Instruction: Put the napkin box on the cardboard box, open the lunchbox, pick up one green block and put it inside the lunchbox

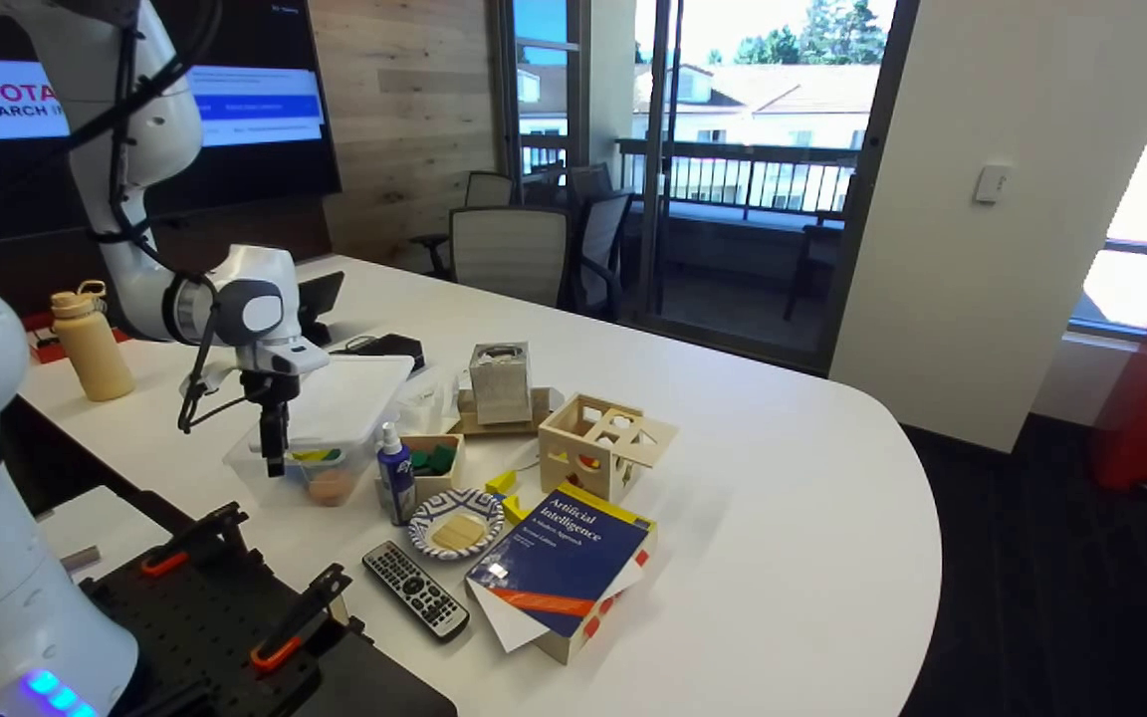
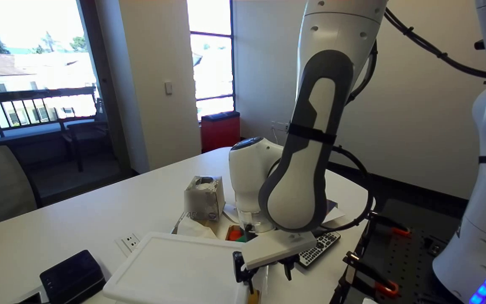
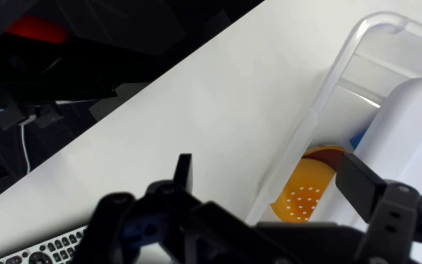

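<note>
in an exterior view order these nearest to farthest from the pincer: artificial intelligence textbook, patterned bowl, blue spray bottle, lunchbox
In an exterior view:
1. Lunchbox, immediately at the pincer, which overlaps it in the picture
2. Blue spray bottle, picture-right of the pincer
3. Patterned bowl, lower right, just past the bottle
4. Artificial Intelligence textbook, farther right, beyond the bowl

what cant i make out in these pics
Lunchbox, wrist view: cut off by the right edge; its lid hides part of what lies inside.
Artificial Intelligence textbook, in an exterior view: mostly hidden behind the arm.
Remote control, wrist view: cut off by the bottom edge, partly behind the gripper.
Spray bottle, in an exterior view: its print is too small to read.
</note>
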